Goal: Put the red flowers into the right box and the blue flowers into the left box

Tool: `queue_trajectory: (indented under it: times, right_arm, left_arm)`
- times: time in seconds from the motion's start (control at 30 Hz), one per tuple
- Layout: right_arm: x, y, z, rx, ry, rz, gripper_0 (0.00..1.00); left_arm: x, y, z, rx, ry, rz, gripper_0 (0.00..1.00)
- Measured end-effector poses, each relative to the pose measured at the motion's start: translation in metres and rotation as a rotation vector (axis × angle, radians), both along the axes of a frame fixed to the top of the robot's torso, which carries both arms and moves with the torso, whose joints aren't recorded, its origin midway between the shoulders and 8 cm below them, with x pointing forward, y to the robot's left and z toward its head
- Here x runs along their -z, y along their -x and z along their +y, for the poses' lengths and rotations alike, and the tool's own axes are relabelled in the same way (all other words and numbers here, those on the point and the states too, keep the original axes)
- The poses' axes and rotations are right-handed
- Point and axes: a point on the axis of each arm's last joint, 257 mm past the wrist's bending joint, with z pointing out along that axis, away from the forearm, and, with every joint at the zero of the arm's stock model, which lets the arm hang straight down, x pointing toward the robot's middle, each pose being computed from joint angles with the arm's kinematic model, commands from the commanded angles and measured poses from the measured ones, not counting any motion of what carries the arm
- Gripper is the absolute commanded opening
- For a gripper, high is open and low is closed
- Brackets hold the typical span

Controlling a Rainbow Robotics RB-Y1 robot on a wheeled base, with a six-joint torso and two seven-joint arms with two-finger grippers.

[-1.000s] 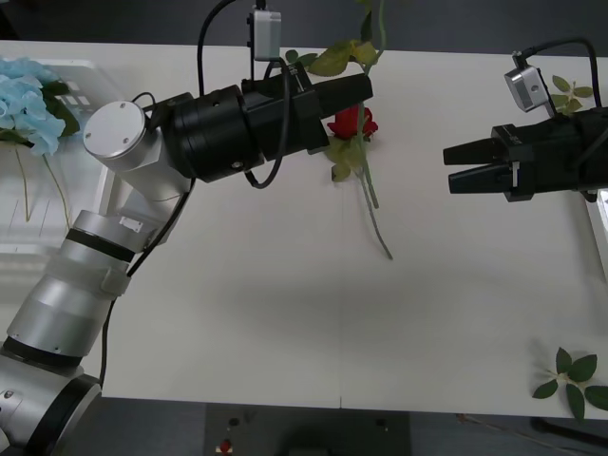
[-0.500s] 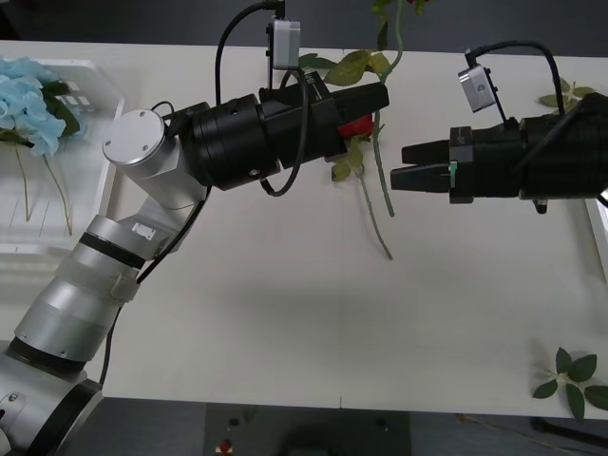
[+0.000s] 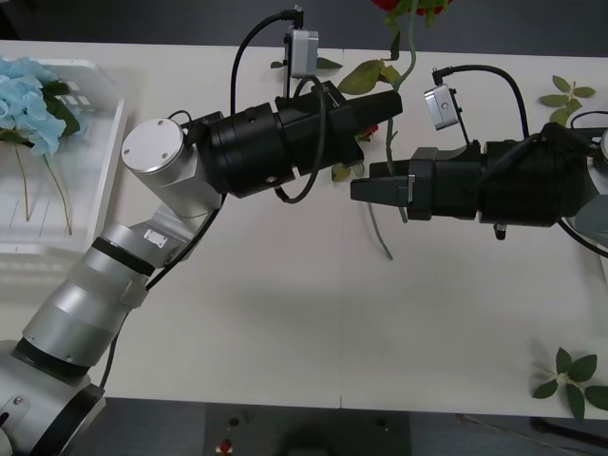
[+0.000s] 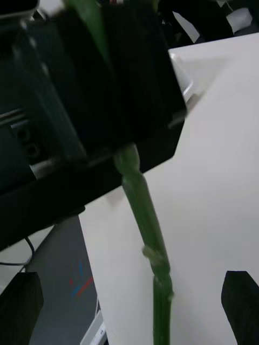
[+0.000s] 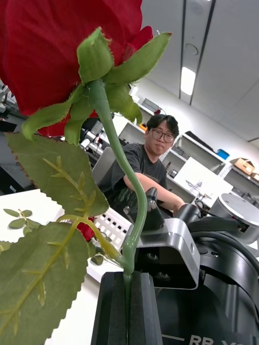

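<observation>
Red rose (image 5: 59, 48) stem clamped in left claw (image 3: 388, 103); right claw (image 3: 366, 190) spread apart around stem below.

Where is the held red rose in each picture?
Front view: rose at the top edge, its stem running down into the left end effector.
Right wrist view: its green stem, between the open right end effector fingers.
Left wrist view: red head close up, stem rising from the fingers.
Shared landmark: the left end effector, shut on the stem.

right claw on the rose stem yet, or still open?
Open. In the right wrist view its two fingers stand apart with the stem between them, untouched. The left claw holds the rose.
</observation>
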Motion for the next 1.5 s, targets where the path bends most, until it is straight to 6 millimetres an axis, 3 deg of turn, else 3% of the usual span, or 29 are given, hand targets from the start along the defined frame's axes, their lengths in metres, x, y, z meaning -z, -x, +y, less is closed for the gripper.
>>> queue_trajectory:
  times: [0.07,0.1,0.13,0.17,0.2,0.47,1.03,1.07,1.17,1.23,1.27,1.3,1.33,1.5]
  right_arm:
    - [-0.006,-0.002,0.003,0.015,-0.024,0.003,0.96]
    - [-0.008,-0.003,0.004,0.020,-0.028,0.000,0.88]
    - [-0.008,-0.003,0.004,0.022,-0.029,-0.002,0.61]
    - [-0.009,-0.004,0.004,0.025,-0.031,-0.003,0.24]
    - [-0.009,-0.005,0.005,0.028,-0.032,-0.003,0.00]
    - [-0.008,-0.005,0.005,0.028,-0.029,-0.007,0.00]
    - [-0.008,-0.011,0.002,0.049,-0.031,-0.008,0.00]
    - [-0.008,-0.011,0.002,0.049,-0.031,-0.008,0.00]
    - [-0.008,-0.011,0.002,0.049,-0.031,-0.007,0.00]
    - [-0.008,-0.011,0.002,0.049,-0.034,-0.005,0.00]
    - [-0.009,-0.011,0.002,0.049,-0.036,-0.003,0.00]
    - [-0.009,-0.011,0.002,0.050,-0.039,0.000,0.00]
    - [-0.009,-0.011,0.002,0.050,-0.040,0.001,0.00]
    - [-0.007,-0.005,-0.007,0.029,-0.017,0.014,0.00]
  left_arm:
    - [-0.001,0.001,-0.001,0.002,0.003,0.001,0.00]
    - [-0.001,0.001,-0.002,0.004,0.006,0.001,0.00]
    - [-0.002,0.002,-0.003,0.005,0.008,0.002,0.00]
    - [-0.002,0.002,-0.004,0.006,0.011,0.003,0.00]
    - [-0.003,0.002,-0.005,0.004,0.015,0.004,0.00]
    - [-0.003,0.000,-0.015,-0.018,0.033,0.029,0.00]
    - [-0.007,0.003,-0.016,-0.013,0.037,0.020,0.00]
    - [-0.007,0.003,-0.016,-0.013,0.037,0.020,0.05]
    - [-0.006,0.003,-0.016,-0.014,0.037,0.022,0.54]
    - [-0.004,0.003,-0.015,-0.015,0.038,0.029,0.72]
    - [-0.003,0.003,-0.014,-0.014,0.043,0.036,0.76]
    - [-0.003,0.003,-0.013,-0.013,0.050,0.043,0.93]
    - [-0.002,0.003,-0.012,-0.014,0.053,0.049,1.00]
    - [0.001,0.001,-0.006,-0.018,0.057,0.062,1.00]
